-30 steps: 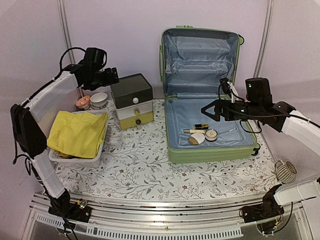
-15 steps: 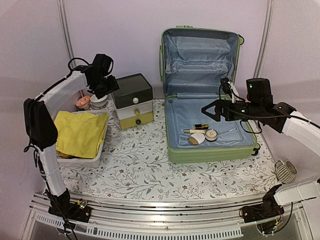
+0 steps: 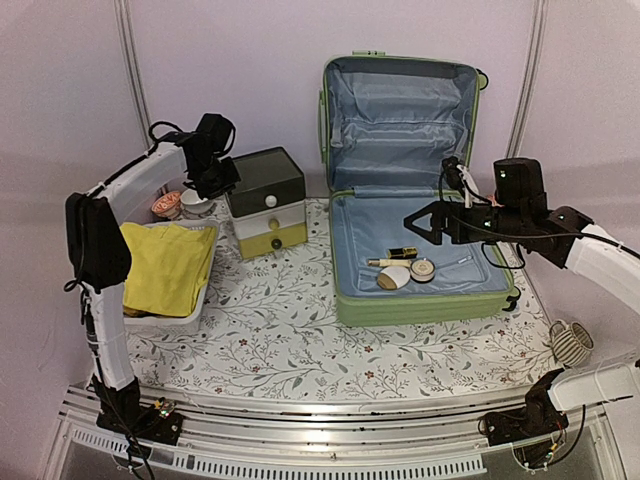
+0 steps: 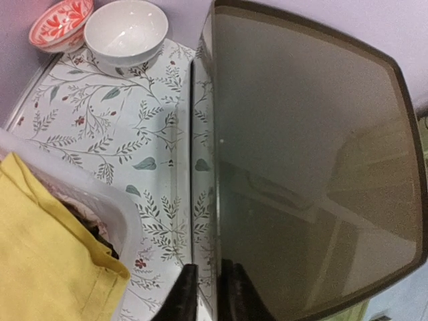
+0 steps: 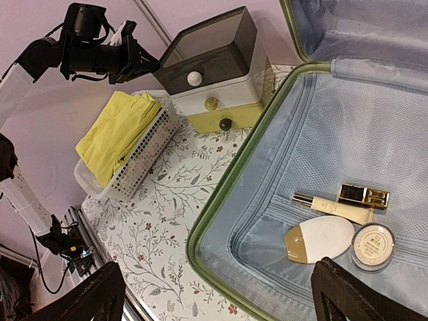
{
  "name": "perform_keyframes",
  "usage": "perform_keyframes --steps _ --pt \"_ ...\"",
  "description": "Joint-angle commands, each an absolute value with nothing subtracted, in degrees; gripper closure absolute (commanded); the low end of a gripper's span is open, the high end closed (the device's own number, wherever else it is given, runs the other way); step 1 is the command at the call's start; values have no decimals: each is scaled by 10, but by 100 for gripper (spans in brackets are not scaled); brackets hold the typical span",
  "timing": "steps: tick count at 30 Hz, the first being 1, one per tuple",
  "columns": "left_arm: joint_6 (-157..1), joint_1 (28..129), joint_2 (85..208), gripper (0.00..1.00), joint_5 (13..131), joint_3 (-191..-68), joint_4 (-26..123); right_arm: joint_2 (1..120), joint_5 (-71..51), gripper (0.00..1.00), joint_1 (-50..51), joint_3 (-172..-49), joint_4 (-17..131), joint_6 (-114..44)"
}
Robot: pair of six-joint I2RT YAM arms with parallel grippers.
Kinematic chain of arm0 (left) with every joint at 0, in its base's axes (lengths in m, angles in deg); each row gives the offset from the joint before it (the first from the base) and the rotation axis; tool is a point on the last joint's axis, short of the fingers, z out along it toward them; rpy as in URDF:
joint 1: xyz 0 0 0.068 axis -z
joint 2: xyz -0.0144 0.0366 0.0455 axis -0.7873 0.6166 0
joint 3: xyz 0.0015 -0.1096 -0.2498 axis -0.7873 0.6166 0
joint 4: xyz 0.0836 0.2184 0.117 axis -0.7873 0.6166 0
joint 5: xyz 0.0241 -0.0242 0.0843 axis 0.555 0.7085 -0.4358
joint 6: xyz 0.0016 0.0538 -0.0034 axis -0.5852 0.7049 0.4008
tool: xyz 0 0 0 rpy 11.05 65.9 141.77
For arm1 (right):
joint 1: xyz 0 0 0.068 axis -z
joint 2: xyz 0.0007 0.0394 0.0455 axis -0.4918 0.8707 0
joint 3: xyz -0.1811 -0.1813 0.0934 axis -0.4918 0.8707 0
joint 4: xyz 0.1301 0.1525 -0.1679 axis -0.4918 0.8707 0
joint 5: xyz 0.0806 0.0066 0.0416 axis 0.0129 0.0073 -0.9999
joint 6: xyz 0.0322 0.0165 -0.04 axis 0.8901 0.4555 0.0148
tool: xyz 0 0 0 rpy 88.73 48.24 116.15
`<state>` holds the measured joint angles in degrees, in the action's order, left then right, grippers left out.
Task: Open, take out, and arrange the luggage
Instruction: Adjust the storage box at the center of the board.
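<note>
The luggage (image 3: pixel 420 305) stands open right of centre in the top view, lid propped upright against the back wall and the lower half flat on the table. Your right gripper (image 3: pixel 425 222) hangs over that lower half with its jaws spread wide and nothing in them. What is left inside lies just down and left of it in that view, so the right arm is far the nearer.

In the right wrist view they cluster at lower right: a gold-and-black case (image 5: pixel 363 195), a cream tube (image 5: pixel 331 207) with its long axis running left to right, a white-and-tan oval piece (image 5: pixel 319 239) and a round jar (image 5: pixel 372 245). The rest of the blue lining shows bare.

Your left gripper (image 3: pixel 225 180) is at upper left, against the left edge of the drawer box (image 3: pixel 265 205). Its fingers (image 4: pixel 184 297) stand narrow with the dark lid's edge between them; you cannot tell whether they pinch it.

The white basket (image 3: pixel 165 320) at left holds a folded yellow cloth (image 3: pixel 165 265). Two empty bowls (image 4: pixel 126 30) sit behind it.
</note>
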<state>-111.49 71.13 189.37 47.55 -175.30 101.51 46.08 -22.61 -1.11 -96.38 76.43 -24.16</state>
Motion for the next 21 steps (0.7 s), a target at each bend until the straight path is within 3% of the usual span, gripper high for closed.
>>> perform_keyframes --steps 1,3,20,21 --pt "-1115 707 1906 93 462 -1761 1040 448 -224 1 -8 -955 753 -237" --pt "-1115 707 1906 100 454 -1762 1042 448 -223 1 -8 -956 753 -237" --pt "-1132 728 1925 100 401 -1818 1084 446 -225 1 -8 -954 751 -236" --pt "-1130 728 1926 96 402 -1819 1084 446 -225 1 -8 -955 751 -236"
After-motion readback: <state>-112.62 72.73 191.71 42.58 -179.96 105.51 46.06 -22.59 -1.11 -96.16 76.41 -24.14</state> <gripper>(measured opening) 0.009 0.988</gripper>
